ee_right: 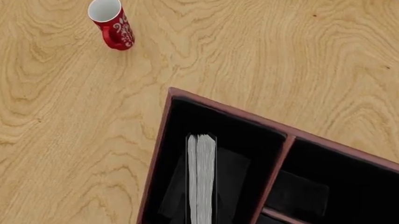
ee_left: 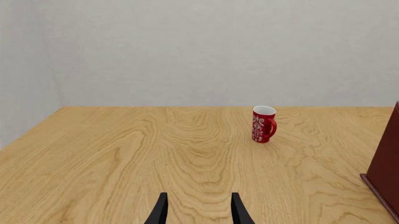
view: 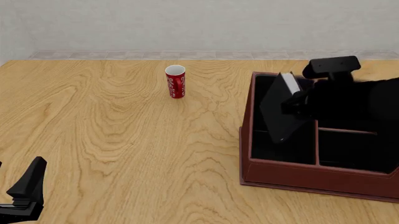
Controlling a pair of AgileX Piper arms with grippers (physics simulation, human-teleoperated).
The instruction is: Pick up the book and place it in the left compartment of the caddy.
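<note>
The right gripper [view: 298, 100] has its fingers pinching the book [view: 281, 108], tilted over the left compartment [view: 265, 137]. Released tilted, it could lean on the caddy [view: 299, 175] wall rather than settle. The left gripper [ee_left: 198, 211] rests, fingers spread.

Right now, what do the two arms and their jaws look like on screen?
Both are plain matte black, no markings or cables showing. The left gripper ends in two thin, tapered, blade-like jaws. The right arm is a blocky black mass topped by a rounded rectangular housing.
</note>
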